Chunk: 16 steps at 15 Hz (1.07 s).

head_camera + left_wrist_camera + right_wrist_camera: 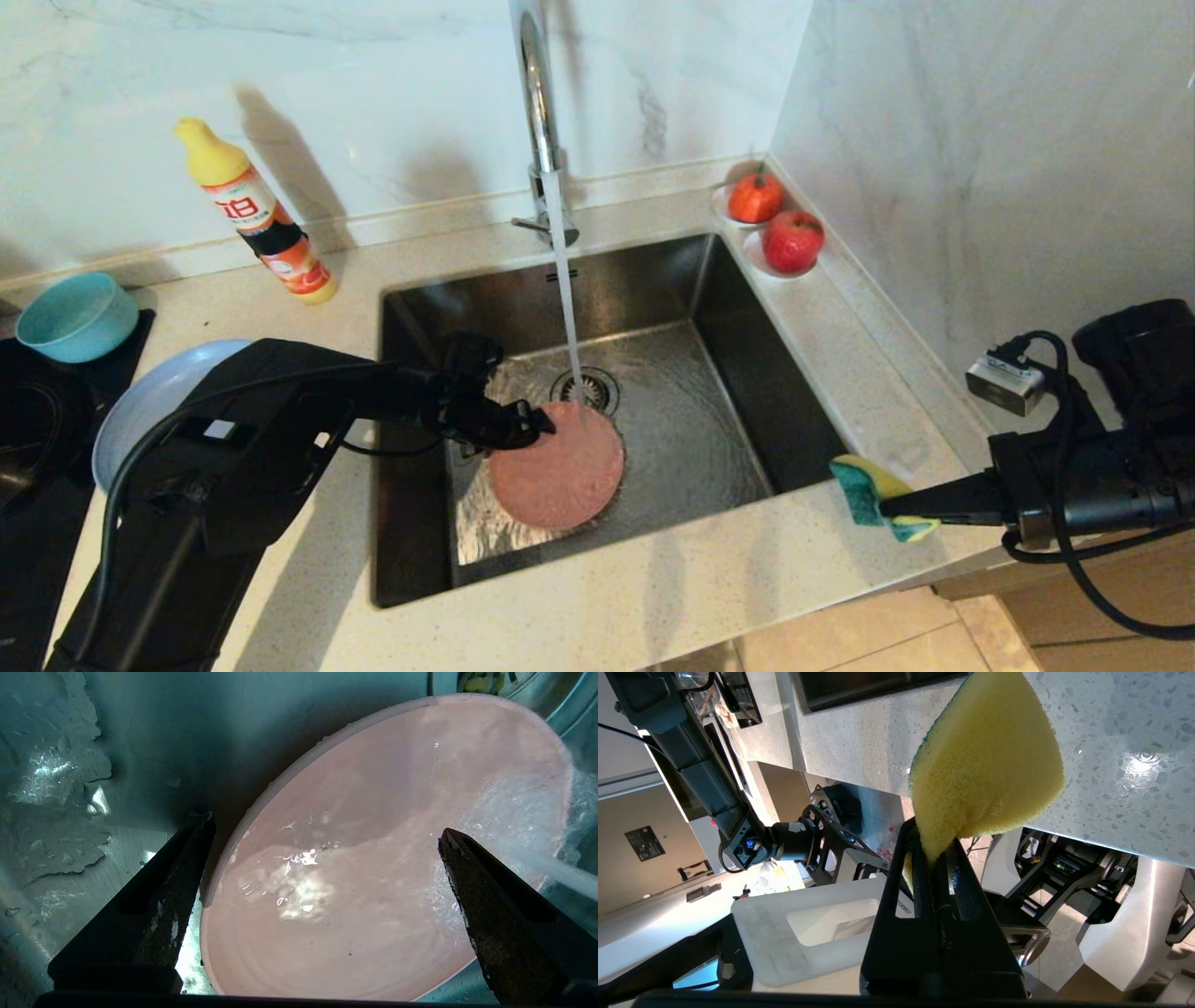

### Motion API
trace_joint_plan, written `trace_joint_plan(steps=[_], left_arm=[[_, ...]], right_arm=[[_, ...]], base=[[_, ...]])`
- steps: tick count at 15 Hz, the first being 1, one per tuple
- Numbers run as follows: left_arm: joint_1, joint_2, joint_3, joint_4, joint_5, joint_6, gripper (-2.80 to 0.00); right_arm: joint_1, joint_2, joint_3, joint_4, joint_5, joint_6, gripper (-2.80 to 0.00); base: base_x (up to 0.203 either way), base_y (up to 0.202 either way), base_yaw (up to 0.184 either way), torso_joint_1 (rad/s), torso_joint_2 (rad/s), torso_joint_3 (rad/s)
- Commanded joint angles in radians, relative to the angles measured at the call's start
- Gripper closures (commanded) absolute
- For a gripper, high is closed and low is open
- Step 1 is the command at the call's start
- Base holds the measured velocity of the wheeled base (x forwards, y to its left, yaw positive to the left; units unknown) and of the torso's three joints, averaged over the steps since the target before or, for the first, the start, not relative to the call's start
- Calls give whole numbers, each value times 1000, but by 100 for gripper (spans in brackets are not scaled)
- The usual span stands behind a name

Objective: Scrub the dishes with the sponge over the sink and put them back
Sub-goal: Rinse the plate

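The pink plate (560, 467) (373, 858) lies in the sink (747, 345) beside the drain (586, 387), with tap water running onto its far edge. My left gripper (527, 425) (325, 825) hovers at the plate's left rim, open wide. One finger is outside the rim and the other over the plate's wet face, with nothing gripped. My right gripper (887, 509) (934, 835) is shut on the yellow and green sponge (868, 495) (990, 760) above the counter's front right corner. The teal bowl (75, 315) and the pale plate (149, 397) sit on the left counter.
The chrome tap (537, 103) stands behind the sink, its stream (565, 280) falling near the drain. A dish soap bottle (257, 215) leans at the back left. Two saucers with red fruit (756, 198) (794, 241) sit at the sink's back right corner. A black hob (37, 420) lies far left.
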<state>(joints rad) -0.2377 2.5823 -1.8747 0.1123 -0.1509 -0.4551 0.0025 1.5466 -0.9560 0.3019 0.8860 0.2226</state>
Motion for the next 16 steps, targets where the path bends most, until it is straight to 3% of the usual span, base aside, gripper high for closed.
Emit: trace_joint_plan(steps=[1, 2, 16], left_arm=[[0, 5, 0, 3, -1, -2, -280], [0, 5, 0, 1, 1, -2, 0], [0, 4, 0, 3, -1, -2, 0]], right_arm=[[1, 0, -1, 0, 5, 1, 0], [1, -2, -3, 2, 5, 1, 0], [-1, -3, -1, 2, 5, 1, 0]], base=[[0, 0, 0, 0, 0, 0], [0, 0, 0, 0, 0, 0], [0, 0, 0, 0, 0, 0]])
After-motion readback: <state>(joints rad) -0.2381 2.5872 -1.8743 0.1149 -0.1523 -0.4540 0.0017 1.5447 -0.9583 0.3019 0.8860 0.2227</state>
